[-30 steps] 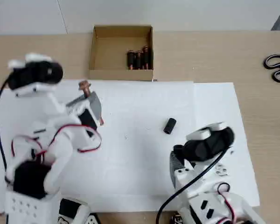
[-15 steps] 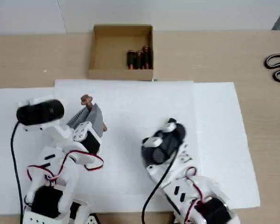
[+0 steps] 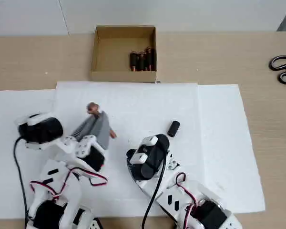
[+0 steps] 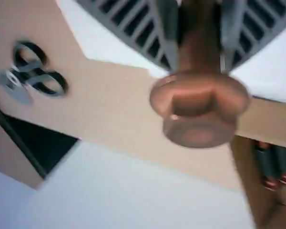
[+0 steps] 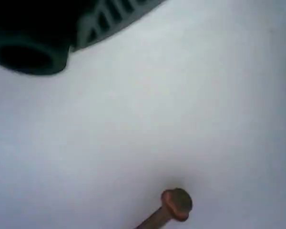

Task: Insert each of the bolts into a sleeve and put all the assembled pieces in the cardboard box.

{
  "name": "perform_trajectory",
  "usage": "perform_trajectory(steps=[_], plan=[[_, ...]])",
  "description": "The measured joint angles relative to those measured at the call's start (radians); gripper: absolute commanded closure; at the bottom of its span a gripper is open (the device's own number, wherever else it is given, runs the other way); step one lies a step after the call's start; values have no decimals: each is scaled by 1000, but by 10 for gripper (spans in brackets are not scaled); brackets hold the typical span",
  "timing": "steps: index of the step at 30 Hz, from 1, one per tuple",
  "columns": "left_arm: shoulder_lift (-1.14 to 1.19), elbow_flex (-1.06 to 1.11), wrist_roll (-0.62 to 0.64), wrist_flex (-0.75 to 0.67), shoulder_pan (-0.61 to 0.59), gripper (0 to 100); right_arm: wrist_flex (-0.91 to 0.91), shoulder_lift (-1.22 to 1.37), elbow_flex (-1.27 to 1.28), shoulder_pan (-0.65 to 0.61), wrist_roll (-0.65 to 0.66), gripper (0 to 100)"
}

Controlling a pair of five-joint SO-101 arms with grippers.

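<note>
My left gripper (image 3: 99, 125) is shut on a copper bolt (image 3: 92, 108) above the white paper; in the left wrist view the bolt's head (image 4: 199, 110) juts out from between the ribbed fingers (image 4: 133, 21). The right gripper (image 3: 131, 159) sits to the right of it, shut on a black sleeve (image 5: 27, 53) beside its ribbed finger (image 5: 112, 19), with the bolt (image 5: 175, 205) farther off. A second black sleeve (image 3: 173, 128) lies loose on the paper. The cardboard box (image 3: 109, 47) at the back holds assembled pieces (image 3: 142, 60).
White paper sheets (image 3: 214, 143) cover the near half of the wooden table. Scissors (image 3: 283, 68) lie at the far right edge. The two arms stand close together near the front.
My left gripper has come nearer and to the right with the bolt. The right arm has swung left across the paper, covering the loose sleeve for a moment, then uncovering it.
</note>
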Motion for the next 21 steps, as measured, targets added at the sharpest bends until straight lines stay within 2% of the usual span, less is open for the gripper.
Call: perform_trajectory(steps=[9,15,21], plan=[[0,0,0,0,103,994,-78,0,0,-5,55,995],[0,2,0,3,103,994,-95,0,0,-5,80,995],[-2,8,0,81,103,994,-100,0,0,-5,80,995]])
